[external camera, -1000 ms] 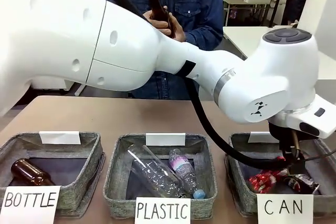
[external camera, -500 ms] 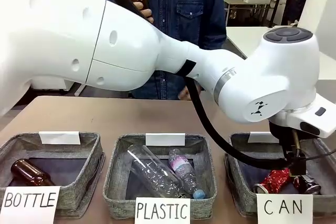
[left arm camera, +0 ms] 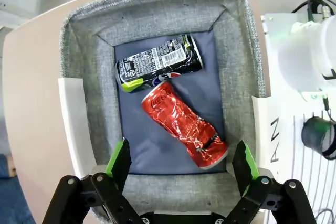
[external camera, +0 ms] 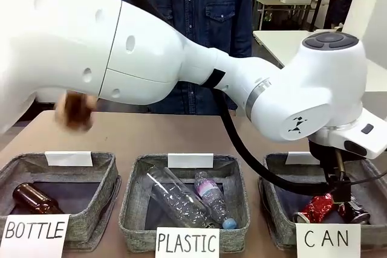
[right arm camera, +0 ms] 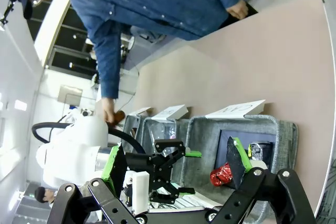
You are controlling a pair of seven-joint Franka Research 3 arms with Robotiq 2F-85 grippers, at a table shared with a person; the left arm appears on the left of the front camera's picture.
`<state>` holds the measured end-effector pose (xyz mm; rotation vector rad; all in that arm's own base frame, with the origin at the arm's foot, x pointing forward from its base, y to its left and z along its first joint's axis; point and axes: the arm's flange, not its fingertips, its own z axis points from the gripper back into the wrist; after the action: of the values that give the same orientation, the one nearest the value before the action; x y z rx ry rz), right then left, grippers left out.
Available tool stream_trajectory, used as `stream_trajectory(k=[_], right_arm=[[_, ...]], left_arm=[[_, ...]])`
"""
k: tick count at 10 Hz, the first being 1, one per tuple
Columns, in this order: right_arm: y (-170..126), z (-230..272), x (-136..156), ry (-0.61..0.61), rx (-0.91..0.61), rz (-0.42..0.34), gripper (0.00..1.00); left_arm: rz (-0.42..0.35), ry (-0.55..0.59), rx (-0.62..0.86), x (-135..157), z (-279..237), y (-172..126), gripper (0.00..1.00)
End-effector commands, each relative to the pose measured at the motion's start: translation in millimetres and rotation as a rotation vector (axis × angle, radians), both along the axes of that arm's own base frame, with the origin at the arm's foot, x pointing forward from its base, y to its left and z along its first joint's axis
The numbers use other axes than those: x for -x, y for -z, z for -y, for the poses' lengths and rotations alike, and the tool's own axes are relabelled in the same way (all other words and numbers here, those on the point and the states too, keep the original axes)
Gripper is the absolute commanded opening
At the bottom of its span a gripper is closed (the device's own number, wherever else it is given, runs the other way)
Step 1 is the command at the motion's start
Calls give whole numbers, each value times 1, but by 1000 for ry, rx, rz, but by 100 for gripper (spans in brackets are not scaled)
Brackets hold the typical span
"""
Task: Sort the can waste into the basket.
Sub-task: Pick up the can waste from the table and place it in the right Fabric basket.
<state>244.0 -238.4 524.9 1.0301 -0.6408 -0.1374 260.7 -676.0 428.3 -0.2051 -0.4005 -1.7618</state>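
Front view: the left arm (external camera: 181, 58) reaches across the table to the far right basket, the one signed "CAN" (external camera: 278, 206). Its wrist hangs over that basket. The crushed red can (external camera: 315, 208) lies inside near the front wall, with the black can (external camera: 355, 213) just beside it. The middle basket, signed "PLASTIC" (external camera: 136, 209), holds clear plastic bottles (external camera: 187, 200). The basket signed "BOTTLE" (external camera: 91, 209) holds a brown glass bottle (external camera: 33, 199). A blurred hand (external camera: 75, 111) of the person sits above the table at left.

Left wrist view: the left gripper (left arm camera: 181, 163) hangs above the CAN basket (left arm camera: 239, 77), its fingers spread wide and holding nothing. The red can (left arm camera: 184, 124) lies diagonally on the dark floor; the black can (left arm camera: 157, 61) lies beyond it, touching its upper end.

Right wrist view: the right gripper (right arm camera: 176, 163) is spread apart and empty, well away from the table. Beyond it are the CAN basket (right arm camera: 283, 135) with the red can (right arm camera: 221, 174) and black can (right arm camera: 259, 149) inside, and the left arm (right arm camera: 73, 150) over it.
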Motion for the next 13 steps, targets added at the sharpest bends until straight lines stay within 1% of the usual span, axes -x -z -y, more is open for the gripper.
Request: stream_trajectory(k=[1, 6, 9, 10, 11, 12, 13], right_arm=[[-3, 2, -2, 12, -3, -11, 100], [-3, 2, -2, 12, -3, -11, 100], [-3, 2, -2, 12, -3, -11, 100], [0, 0, 0, 0, 0, 0, 100], [-6, 10, 5, 45, -23, 19, 100], [-9, 9, 5, 38, -52, 26, 100], [-10, 1, 0, -4, -87, 20, 100]], left_arm=[[1, -22, -7, 3, -1, 1, 100], [-4, -35, -4, -3, -6, -1, 100], [-6, -42, 6, -5, -29, -16, 100], [-12, -50, 4, -7, -39, -22, 100], [-41, -56, -16, -10, -56, -32, 100], [-96, -59, -65, -13, -81, -46, 100], [-130, -71, -103, -22, -114, -61, 100]])
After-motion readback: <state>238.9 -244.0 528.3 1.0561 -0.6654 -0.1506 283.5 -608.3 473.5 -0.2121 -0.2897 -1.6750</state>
